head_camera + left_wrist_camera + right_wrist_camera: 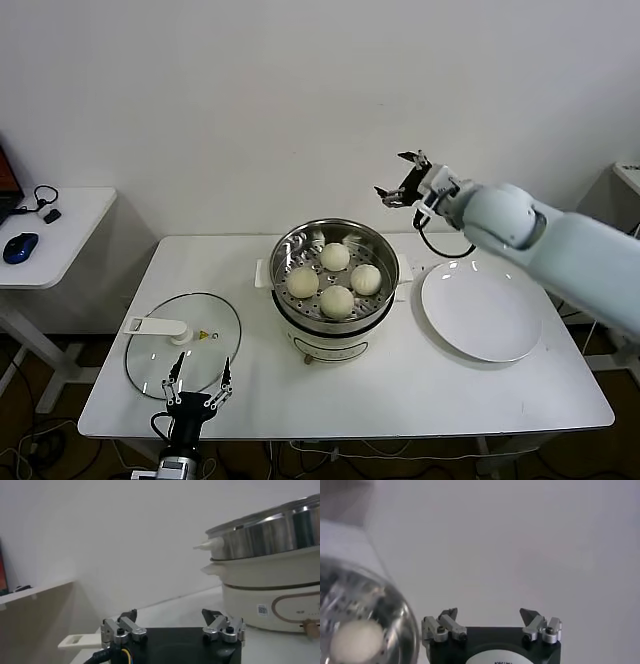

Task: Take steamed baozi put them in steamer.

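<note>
Several off-white steamed baozi lie on the perforated tray inside the shiny steel steamer at the middle of the table. My right gripper hangs in the air above and behind the steamer's right rim, open and empty. In the right wrist view its fingertips stand wide apart against the white wall, and the steamer with one baozi shows off to one side. My left gripper rests low at the table's front edge, open and empty; in its own wrist view the steamer rises beyond it.
A flat glass lid with a white handle lies at the front left of the table. To the steamer's right lies a round white plate, bare. A side table with a blue mouse stands at the far left.
</note>
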{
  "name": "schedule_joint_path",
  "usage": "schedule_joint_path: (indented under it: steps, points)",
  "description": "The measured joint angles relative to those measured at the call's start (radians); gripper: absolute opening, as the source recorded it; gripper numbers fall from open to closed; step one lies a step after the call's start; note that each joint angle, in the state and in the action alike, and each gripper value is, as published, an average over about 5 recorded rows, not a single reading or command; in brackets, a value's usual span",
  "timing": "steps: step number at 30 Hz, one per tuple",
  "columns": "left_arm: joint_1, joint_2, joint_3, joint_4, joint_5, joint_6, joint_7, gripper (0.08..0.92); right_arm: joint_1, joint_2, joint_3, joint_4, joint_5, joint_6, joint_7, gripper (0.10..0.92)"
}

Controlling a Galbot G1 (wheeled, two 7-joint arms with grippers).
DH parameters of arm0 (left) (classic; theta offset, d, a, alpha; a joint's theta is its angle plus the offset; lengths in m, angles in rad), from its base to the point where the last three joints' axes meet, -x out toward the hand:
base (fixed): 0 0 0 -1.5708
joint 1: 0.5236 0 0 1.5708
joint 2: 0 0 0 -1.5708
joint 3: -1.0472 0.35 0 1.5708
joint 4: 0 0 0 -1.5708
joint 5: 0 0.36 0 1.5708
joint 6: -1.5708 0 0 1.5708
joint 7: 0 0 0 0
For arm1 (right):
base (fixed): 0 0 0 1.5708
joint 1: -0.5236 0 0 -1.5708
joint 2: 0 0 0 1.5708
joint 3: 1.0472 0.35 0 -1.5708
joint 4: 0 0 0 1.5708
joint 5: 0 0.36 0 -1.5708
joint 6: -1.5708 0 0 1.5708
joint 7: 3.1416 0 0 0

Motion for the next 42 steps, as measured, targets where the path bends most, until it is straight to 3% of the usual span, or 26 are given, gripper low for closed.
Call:
schedule_joint_path:
  steps: [8,20,31,42]
  points:
    - [-0.004,0.0,-0.002,0.005,0.0,-0.002,-0.001,0.823,-0.524,0.045,0.519,0.154,-0.069,0.183,0.102,0.823]
    - [-0.008,0.0,-0.004,0.011,-0.003,-0.009,-0.002,0.823,-1.152,0.342,1.1,0.263,-0.27,0.472,0.081,0.823]
    - [-0.008,0.0,0.004,0.01,0.002,-0.012,-0.003,0.823,-1.55,0.635,1.25,0.253,-0.413,0.767,0.013,0.823]
    - [-0.001,0.0,0.005,0.004,0.006,-0.015,-0.003,0.823,-1.793,0.753,1.252,0.19,-0.473,0.973,0.003,0.823]
